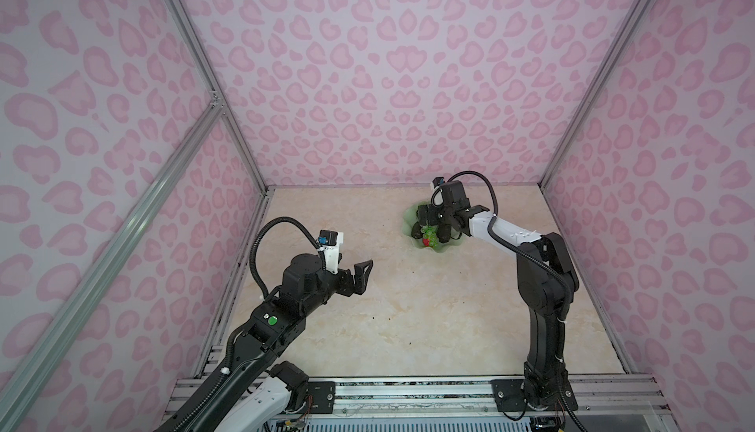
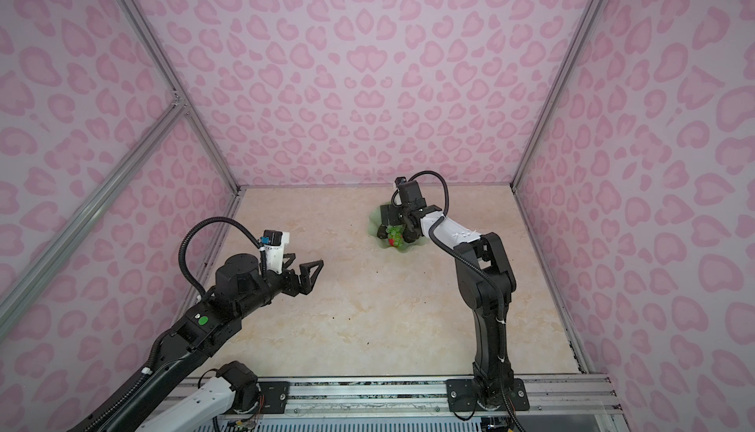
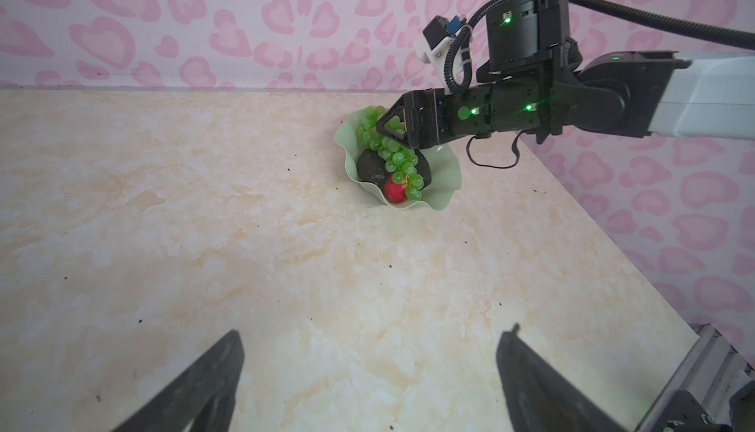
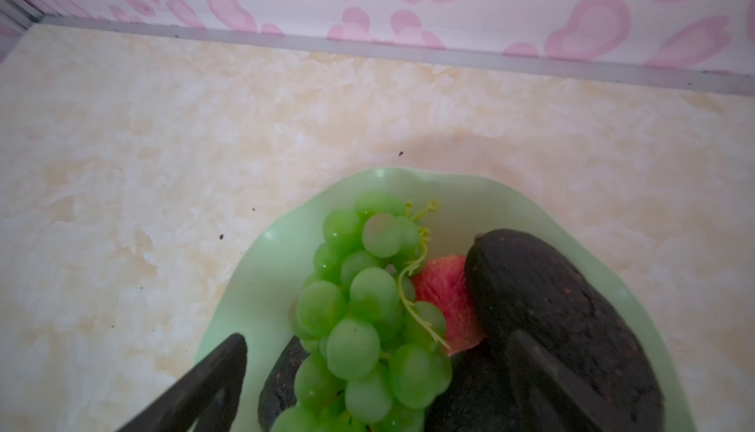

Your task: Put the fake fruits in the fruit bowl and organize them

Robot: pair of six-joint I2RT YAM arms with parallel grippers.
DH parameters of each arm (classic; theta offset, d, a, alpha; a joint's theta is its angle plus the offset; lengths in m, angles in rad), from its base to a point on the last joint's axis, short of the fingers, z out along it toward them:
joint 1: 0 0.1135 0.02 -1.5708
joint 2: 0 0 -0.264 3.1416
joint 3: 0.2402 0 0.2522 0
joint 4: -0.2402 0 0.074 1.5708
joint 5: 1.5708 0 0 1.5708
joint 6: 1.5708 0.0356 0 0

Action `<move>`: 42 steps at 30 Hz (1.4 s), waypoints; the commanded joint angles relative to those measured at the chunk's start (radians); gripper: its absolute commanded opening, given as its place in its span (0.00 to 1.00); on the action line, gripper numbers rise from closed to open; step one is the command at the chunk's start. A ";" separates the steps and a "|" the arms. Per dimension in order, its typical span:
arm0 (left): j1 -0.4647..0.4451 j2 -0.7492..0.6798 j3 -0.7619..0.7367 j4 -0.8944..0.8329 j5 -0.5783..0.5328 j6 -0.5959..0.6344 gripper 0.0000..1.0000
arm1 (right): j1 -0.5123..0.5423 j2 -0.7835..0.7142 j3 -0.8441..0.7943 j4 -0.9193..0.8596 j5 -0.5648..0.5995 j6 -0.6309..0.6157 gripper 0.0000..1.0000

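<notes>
Right gripper [image 4: 376, 340] poised low over the fruit bowl [image 3: 447, 180], its jaws spread wide and clamped on nothing. The bunch of green grapes [image 4: 359, 315] lies in the bowl between the open fingers, draped across a red apple [image 4: 443, 291] and the dark avocados [image 4: 543, 287]. One finger hangs just above the largest avocado. Every fruit that shows sits inside the bowl, and none can be seen on the marbled table [image 3: 204, 225] around it. How many pieces lie under the grapes cannot be told. The left gripper [image 3: 372, 332] hangs well apart from the bowl on the robot's left side, jaws likewise apart and empty, its camera turned toward the bowl. The step in hand looks like the close of the placing, with the grapes set on top of the pile. The next move probably calls for a straight lift of the right gripper out of the bowl, clear of the stems, so the bunch does not drag over the wavy rim.
</notes>
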 commanded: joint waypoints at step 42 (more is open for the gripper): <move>0.505 0.544 -0.441 1.163 -0.340 0.223 0.98 | -0.310 -0.555 -1.277 1.183 0.401 -0.205 0.99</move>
